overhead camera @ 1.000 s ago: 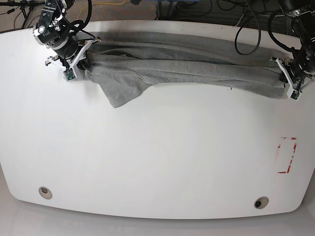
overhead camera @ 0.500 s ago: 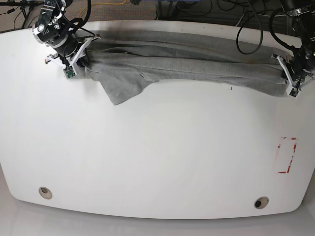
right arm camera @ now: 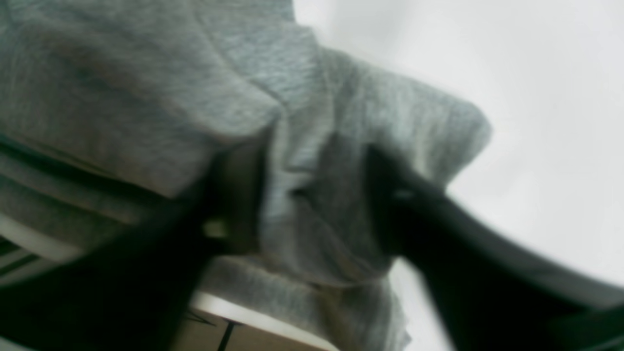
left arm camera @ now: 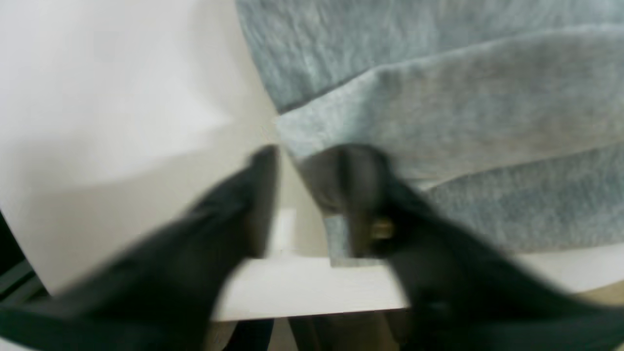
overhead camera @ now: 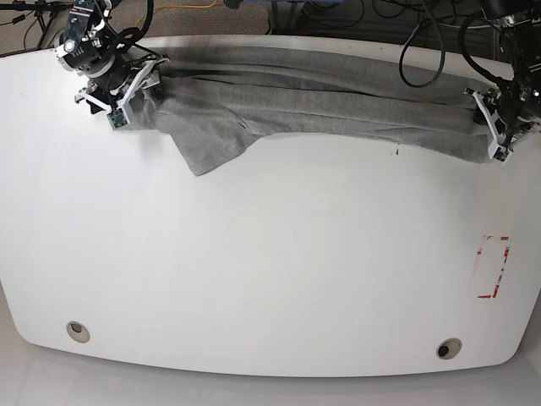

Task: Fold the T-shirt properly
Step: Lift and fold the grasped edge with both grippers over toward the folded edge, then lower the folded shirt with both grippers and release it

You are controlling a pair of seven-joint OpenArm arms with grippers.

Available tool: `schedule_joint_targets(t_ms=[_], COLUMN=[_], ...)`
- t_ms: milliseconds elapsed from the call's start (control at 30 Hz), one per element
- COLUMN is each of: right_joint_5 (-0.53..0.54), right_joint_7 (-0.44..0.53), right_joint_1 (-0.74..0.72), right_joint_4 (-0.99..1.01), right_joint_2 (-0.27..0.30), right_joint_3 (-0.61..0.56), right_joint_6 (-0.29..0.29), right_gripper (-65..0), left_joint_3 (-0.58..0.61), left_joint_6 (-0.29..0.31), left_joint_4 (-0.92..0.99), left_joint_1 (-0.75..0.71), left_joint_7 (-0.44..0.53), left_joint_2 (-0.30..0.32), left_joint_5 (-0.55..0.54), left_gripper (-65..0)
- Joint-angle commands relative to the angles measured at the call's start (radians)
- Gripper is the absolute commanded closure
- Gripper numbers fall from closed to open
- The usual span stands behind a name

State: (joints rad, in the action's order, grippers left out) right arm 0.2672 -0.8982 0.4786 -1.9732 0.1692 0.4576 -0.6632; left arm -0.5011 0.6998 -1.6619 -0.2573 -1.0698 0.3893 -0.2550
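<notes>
Both wrist views are blurred. Left fingers (left arm camera: 265, 195) parted at the shirt (overhead camera: 321, 106) hem; right fingers (right arm camera: 385, 204) parted around bunched cloth.

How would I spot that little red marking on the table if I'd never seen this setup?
Start with the big white table and the grey T-shirt stretched along its far edge. Go down the shirt's right end towards the near edge: the red marking is a small broken rectangle outline, the only colour on the bare surface.
</notes>
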Motion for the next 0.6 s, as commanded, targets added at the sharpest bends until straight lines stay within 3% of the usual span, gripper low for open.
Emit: schedule_joint_targets(t_ms=[0, 100, 267, 433, 567], right_joint_5=[0.019, 0.02, 0.042, 0.145, 0.18], right_joint_7=[0.02, 0.023, 0.047, 0.064, 0.064], right_joint_1=[-0.005, -0.021, -0.056, -0.088, -0.088], right_joint_4=[-0.022, -0.041, -0.05, -0.045, -0.039], right_joint_2=[0.008, 0.008, -0.021, -0.024, -0.029], right_joint_3=[0.005, 0.005, 0.005, 0.005, -0.007], right_joint_6=[0.001, -0.003, -0.007, -0.007, 0.0], right_gripper=[-53.6, -58.5, -56.6, -55.6, -48.5], left_joint_3=[-0.006, -0.008, -0.009, -0.008, -0.012], left_joint_6=[-0.002, -0.002, -0.002, -0.002, -0.002], left_joint_4=[-0.024, -0.028, -0.119, -0.228, -0.234], left_joint_1=[0.006, 0.008, 0.011, 0.011, 0.011], left_joint_7=[0.009, 0.009, 0.009, 0.009, 0.007], left_joint_2=[0.021, 0.021, 0.018, 0.015, 0.015], left_joint_5=[-0.005, -0.011, -0.013, -0.056, -0.114], left_gripper=[-29.4, -28.5, -28.1, -28.1, -28.1])
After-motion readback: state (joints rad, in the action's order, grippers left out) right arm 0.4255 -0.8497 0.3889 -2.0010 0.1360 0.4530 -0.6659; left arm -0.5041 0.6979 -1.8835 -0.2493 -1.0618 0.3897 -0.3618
